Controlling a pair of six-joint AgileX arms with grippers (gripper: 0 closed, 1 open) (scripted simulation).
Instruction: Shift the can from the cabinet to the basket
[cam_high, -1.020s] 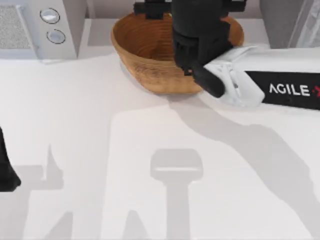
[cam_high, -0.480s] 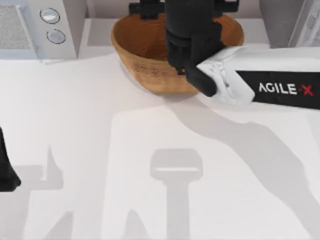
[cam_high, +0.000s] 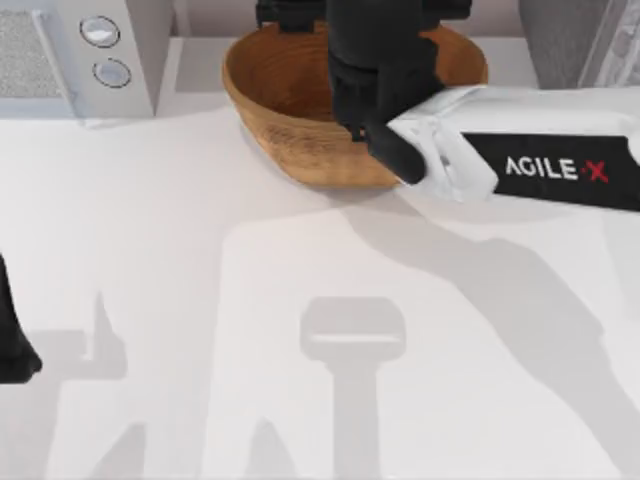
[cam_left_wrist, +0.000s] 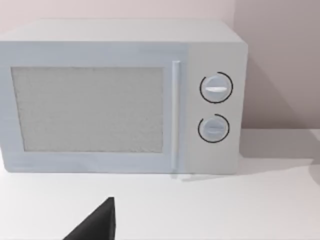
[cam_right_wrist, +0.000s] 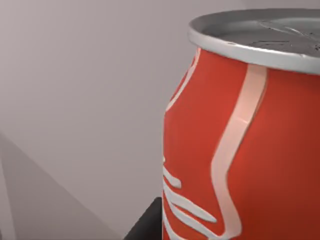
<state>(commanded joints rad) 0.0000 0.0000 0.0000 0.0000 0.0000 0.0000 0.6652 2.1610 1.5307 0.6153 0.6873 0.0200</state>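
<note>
My right arm has a white shell with a black panel lettered "AGILE" in white and a red X. Its wrist and end effector are chunky matte black. My left arm shows matte black too.

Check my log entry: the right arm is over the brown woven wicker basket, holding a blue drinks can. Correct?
Not quite. The can is red with white script and a silver top, as the right wrist view shows. The right arm's gripper is indeed over the brown woven wicker basket.

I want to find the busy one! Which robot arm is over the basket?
The right arm, holding the can above the basket. The left arm sits parked at the table's left edge.
</note>
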